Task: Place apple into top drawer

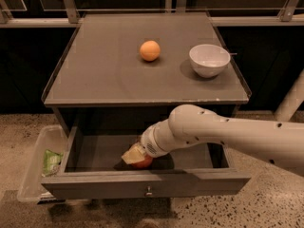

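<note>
The robot's gripper [134, 155] reached down into the open top drawer [95, 185] at lower centre of the frame, its pale yellowish tip lying over the apple [144, 163]. Only the fruit's red lower side showed, tucked under the gripper near the drawer's front panel, just behind the small round knob [148, 191]. The gripper clasped the apple. The white arm [228, 134] entered from the lower right. On the grey cabinet top [104, 77] above, an orange [150, 50] sat left of a white bowl [209, 60], the two well apart. At lower left, a clear plastic bin [29, 175] held a green packet [51, 161].
</note>
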Robot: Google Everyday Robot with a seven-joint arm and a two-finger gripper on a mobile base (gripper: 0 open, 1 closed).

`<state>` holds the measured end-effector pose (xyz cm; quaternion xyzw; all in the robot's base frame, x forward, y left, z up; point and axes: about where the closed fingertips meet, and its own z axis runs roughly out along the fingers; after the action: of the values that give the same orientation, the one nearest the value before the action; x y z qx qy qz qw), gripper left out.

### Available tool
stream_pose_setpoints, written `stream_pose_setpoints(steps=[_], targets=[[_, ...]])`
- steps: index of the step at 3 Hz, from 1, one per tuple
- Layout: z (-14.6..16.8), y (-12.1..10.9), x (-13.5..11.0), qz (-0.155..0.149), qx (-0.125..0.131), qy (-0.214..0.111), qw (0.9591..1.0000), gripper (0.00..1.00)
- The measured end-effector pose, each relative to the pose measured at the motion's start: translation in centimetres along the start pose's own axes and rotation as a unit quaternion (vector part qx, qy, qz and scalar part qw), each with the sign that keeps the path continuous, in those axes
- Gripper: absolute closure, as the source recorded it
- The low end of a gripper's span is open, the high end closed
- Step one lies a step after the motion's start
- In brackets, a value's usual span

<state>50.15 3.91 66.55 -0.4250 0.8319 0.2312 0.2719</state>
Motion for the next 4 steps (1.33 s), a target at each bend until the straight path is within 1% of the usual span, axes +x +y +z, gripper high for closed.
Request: stream_pose_setpoints(steps=[1,4], targets=[[1.66,-0.78,0.19,0.0,-0.006,0.007,1.0,0.82],[1.78,-0.79,0.21,0.0,-0.007,0.007,1.0,0.13]])
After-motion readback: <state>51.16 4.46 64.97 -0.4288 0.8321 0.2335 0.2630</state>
